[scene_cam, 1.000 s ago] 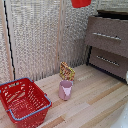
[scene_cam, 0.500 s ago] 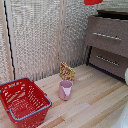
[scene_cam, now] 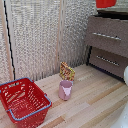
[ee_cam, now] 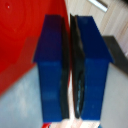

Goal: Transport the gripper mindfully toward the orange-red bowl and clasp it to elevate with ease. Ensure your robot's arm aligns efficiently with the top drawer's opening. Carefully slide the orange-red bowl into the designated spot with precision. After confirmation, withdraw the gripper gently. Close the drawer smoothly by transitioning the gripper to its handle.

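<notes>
Plain orange-red bowl (scene_cam: 106, 3) held high above the grey-brown wooden cabinet, just at the exterior view's upper edge.

From the wrist, the gripper (ee_cam: 70, 70) with blue-tipped dark fingers (ee_cam: 50, 65) is pinched tight on the bowl's thin rim, red surface filling one side. Below, the wide grey-brown top drawer (scene_cam: 107, 36) carries its slim silver bar handle (scene_cam: 106, 36). On the pale wooden floor stand a pink cup (scene_cam: 65, 90) and, near it, a big red plastic basket (scene_cam: 22, 100).

The orange-red bowl (scene_cam: 105, 3) has shifted toward the exterior view's right, above the top drawer (scene_cam: 106, 36).
</notes>
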